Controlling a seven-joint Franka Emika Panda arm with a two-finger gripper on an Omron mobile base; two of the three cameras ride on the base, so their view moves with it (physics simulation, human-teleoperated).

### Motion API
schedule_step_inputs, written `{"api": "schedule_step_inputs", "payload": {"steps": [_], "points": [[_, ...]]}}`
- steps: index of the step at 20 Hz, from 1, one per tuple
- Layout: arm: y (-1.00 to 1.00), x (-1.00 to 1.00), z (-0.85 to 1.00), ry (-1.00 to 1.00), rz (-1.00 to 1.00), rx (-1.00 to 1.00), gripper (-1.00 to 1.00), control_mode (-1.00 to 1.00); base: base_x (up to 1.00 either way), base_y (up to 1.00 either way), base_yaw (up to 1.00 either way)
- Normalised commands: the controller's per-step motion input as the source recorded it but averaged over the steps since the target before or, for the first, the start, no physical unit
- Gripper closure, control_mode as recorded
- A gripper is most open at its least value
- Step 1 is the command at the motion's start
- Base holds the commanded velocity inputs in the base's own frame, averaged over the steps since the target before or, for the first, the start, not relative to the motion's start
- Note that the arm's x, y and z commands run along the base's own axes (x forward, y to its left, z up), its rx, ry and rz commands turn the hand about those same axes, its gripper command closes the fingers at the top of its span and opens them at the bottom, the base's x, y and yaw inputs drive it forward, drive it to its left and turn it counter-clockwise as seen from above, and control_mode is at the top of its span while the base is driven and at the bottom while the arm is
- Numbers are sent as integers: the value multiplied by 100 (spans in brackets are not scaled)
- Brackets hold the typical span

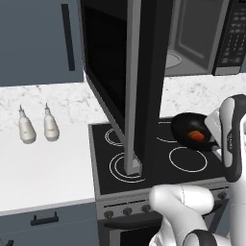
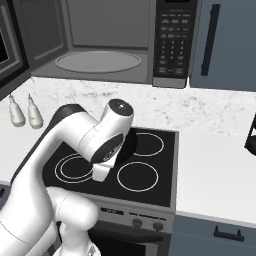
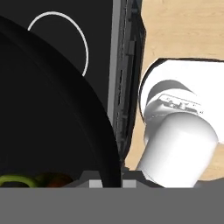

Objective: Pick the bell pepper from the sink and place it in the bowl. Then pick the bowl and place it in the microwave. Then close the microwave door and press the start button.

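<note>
Black bowl [image 1: 191,130] holds bell pepper [image 1: 196,135]; claw grips rim.

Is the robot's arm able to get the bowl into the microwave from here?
Probably yes. The fingers hold the bowl, pepper inside, over the stove. The microwave above stands empty, and its door is swung wide to the left.

Before me a black stove [image 1: 158,158] with white burner rings sits in a white marble table [image 1: 43,163]. Blue-grey cabinets [image 1: 33,41] hang on the far wall, and two pale bottles [image 1: 27,127] stand to the left.
</note>
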Motion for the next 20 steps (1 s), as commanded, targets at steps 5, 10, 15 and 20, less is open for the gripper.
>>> {"api": "schedule_step_inputs", "payload": {"steps": [5, 10, 15, 20], "points": [[15, -51, 47, -14, 0, 0, 100, -100, 0, 0, 0], [36, -17, 62, -4, 1, 0, 100, -100, 0, 0, 0], [41, -1, 57, 0, 2, 0, 100, -100, 0, 0, 0], [24, 0, 62, 0, 1, 0, 100, -100, 0, 0, 0]]}}
